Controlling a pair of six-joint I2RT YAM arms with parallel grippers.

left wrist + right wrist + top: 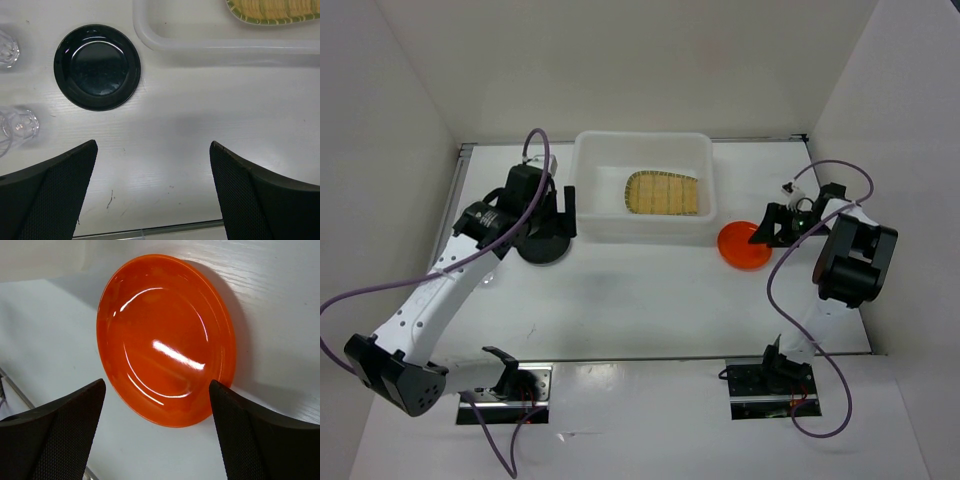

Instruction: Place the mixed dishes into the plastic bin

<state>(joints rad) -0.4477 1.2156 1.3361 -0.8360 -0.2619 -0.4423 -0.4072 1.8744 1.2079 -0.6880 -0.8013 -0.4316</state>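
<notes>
Take the plastic bin point(605, 190) as your marker: a white, see-through tub with rounded corners and a thick rim, sitting at the far middle of the table point(620, 310).

Inside it, towards its right half, lies the woven tray point(663, 193), tan bamboo strips edged in green. From above it looks to lie flat on the bin's floor. It is the only dish you can see in the bin.

The orange plate point(744, 246) sits on the table just beside the bin's near right corner. It is small, round and glossy, with bright streaks of light across its shallow bowl. Your right gripper point(157, 382) hangs close over it, jaws spread wide and gripping nothing.

The black plate point(97, 67) lies off the bin's near left corner, close to the wall but apart from it. It is also small, round and shiny, with a raised rim. Two clear cups point(7, 48) point(20, 125) stand beyond it, on the side away from the bin, cut off by the edge of the left wrist view.

Your left gripper point(153, 145) hovers above the bare table near the black plate, jaws fully apart and empty.
</notes>
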